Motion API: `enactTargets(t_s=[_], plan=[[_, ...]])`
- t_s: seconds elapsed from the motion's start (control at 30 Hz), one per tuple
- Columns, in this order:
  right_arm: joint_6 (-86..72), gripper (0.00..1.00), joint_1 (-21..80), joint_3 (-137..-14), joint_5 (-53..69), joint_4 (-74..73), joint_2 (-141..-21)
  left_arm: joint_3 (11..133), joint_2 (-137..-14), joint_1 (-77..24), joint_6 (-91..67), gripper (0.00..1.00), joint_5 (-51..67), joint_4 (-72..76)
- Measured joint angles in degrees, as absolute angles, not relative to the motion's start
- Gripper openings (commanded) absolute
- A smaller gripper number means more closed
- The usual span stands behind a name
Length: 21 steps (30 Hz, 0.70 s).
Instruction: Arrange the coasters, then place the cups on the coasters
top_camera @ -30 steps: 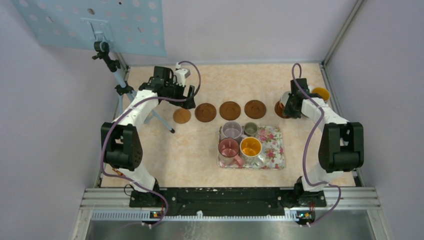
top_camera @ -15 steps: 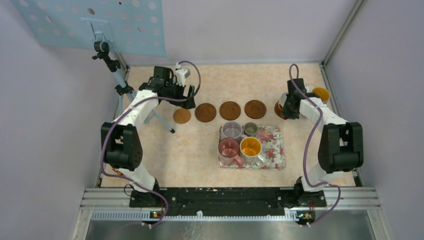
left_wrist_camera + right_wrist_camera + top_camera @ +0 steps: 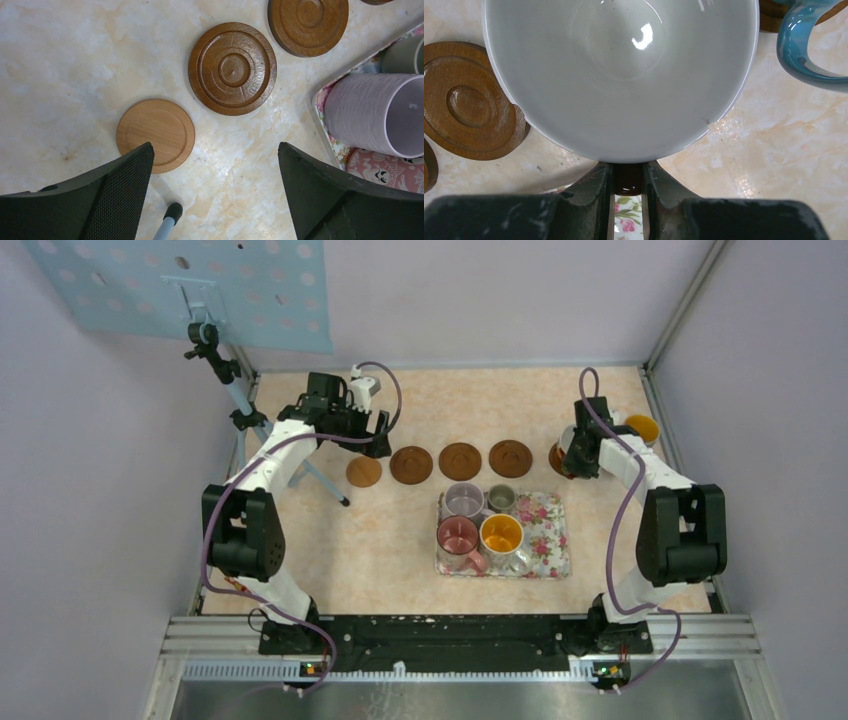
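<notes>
Hovering at 10 o'clock over the table [image 3: 370,560] in the top view, my left gripper [image 3: 380,445] has its jaws wide with nothing in them. It sits just at 1 o'clock of the light coaster [image 3: 364,471]. Three dark coasters [image 3: 460,460] run in a row from it toward 3 o'clock, not touching. The floral tray [image 3: 548,540] lies at 6 o'clock of that row. It holds the lavender cup [image 3: 464,500], grey-green cup [image 3: 501,497], pink cup [image 3: 458,536] and white cup with orange inside [image 3: 501,533]. My right gripper [image 3: 577,458] is at 2 o'clock of the table, over the end coaster [image 3: 555,462]. The blue cup with orange inside [image 3: 643,427] is near, at its 2 o'clock.

Left wrist view: my fingers [image 3: 100,200] are spread wide with bare table between them. The light coaster is at 10 o'clock of the gap, and my finger covers its near edge. Two of the dark coasters are at 12 and 1 o'clock. The lavender cup is at 3 o'clock on the tray and the pink cup at 4. A tripod foot [image 3: 172,212] is at 6.

Right wrist view: my jaws are narrow, pinched at the near rim of the wide white cup [image 3: 621,75], which fills the top. I can't tell whether it sits on the coaster or above it. One of the dark coasters is at 9 o'clock and the blue cup's handle at 2.
</notes>
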State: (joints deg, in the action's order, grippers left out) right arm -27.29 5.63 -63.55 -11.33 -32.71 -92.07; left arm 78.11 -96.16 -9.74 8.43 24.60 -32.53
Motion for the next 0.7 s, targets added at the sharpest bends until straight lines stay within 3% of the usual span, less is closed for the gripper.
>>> enactTargets(t_s=[0.3,0.7], plan=[[-27.8,0.35,5.7,-63.9,-11.4,-32.1,-92.1,78.1,-96.2,-9.7,8.4,0.99,24.6,-32.5],[-27.9,0.47,5.7,-64.0,-10.8,-31.5,-91.1,78.1,-96.2,-9.7,8.4,0.99,24.6,-32.5]])
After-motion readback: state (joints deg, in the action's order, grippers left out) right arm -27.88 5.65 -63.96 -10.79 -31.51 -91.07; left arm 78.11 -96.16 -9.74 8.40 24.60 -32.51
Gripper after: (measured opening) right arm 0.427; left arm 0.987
